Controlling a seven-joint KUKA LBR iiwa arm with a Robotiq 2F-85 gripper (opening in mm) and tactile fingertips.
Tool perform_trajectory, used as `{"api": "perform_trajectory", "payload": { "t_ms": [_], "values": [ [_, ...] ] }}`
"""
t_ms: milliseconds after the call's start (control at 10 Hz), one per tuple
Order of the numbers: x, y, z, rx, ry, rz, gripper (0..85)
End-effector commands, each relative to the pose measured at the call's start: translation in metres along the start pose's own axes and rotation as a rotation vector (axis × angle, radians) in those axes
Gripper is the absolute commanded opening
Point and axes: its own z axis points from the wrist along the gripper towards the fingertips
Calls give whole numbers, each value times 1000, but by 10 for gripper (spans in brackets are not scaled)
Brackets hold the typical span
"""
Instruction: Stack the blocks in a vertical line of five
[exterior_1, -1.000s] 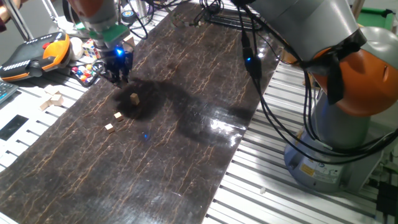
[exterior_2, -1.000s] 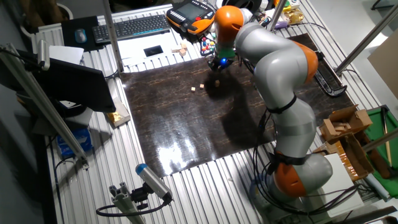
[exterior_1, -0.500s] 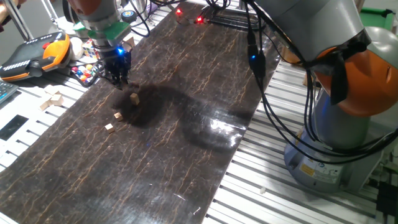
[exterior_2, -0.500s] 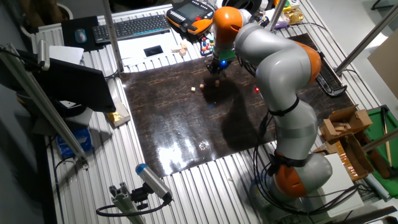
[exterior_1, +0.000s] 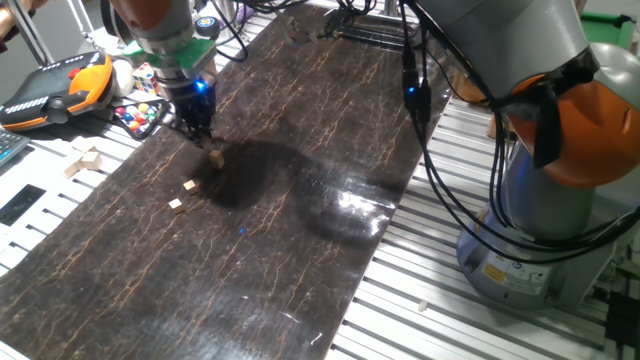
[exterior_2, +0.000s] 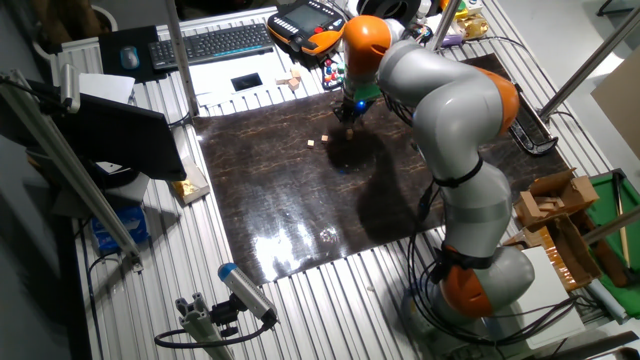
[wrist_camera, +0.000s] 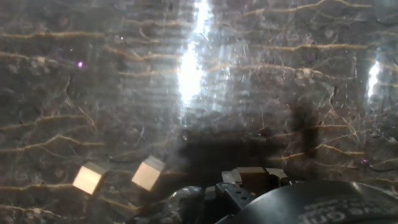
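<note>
Hovering low over the dark table, the claw is seen just above a small stack of blocks; its opening cannot be told. Two loose blocks lie near the stack at 7 o'clock.

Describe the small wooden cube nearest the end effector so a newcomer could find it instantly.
Start at the dark marbled mat covering the table, then go to its far-left edge, where the black end effector hangs. The small light-tan wooden cube sits just beside the fingertips, while the two other loose cubes lie further off.
</note>
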Motion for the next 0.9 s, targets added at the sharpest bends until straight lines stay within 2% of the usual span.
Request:
{"api": "perform_trajectory", "payload": {
  "t_ms": [0,300,500,800],
  "values": [
    [2,-1,2,-7,0,2,10],
    [8,-1,6,-22,-9,27,10],
    [11,-1,6,-18,-24,31,10],
    [14,0,9,-12,-30,24,10]
  ]
}}
